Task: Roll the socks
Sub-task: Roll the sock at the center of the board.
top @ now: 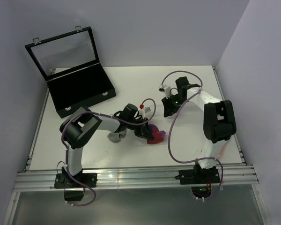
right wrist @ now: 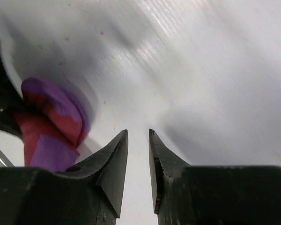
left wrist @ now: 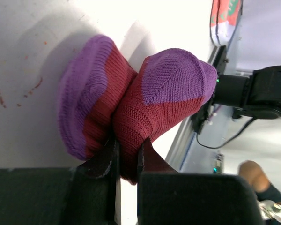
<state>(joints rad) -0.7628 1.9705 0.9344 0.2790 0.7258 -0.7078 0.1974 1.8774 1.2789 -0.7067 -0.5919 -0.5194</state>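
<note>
1. One white table (top: 131,79) fills the overhead view. Its near edge is hidden behind a metal rail (top: 131,177).
2. One black case (top: 82,93) sits at the far left corner with its glazed lid propped open. The dark inside shows no detail.
3. Two robot arms stand at the near edge. The left arm (top: 82,129) reaches toward the middle of the table, and the right arm (top: 218,119) bends back over the right half.
4. Two socks belong to the task.
   - The magenta-red sock (left wrist: 145,98), with purple patches, lies bunched in two lobes near the middle of the table. Its toe is in sight.
   - The grey sock (top: 115,136) lies just left of it, partly covered by the left arm and too small to make out its shape.
5. One salmon-pink sock (left wrist: 223,18) is cut off by the top edge of the left wrist view. Only a strip with teal and white shows.
6. Two grippers are in view.
   - The left gripper (left wrist: 127,150) pinches a fold of the magenta-red sock between its fingers.
   - The right gripper (right wrist: 137,136) hovers near that sock without touching it. Its fingers are slightly spread, with nothing between them.
</note>
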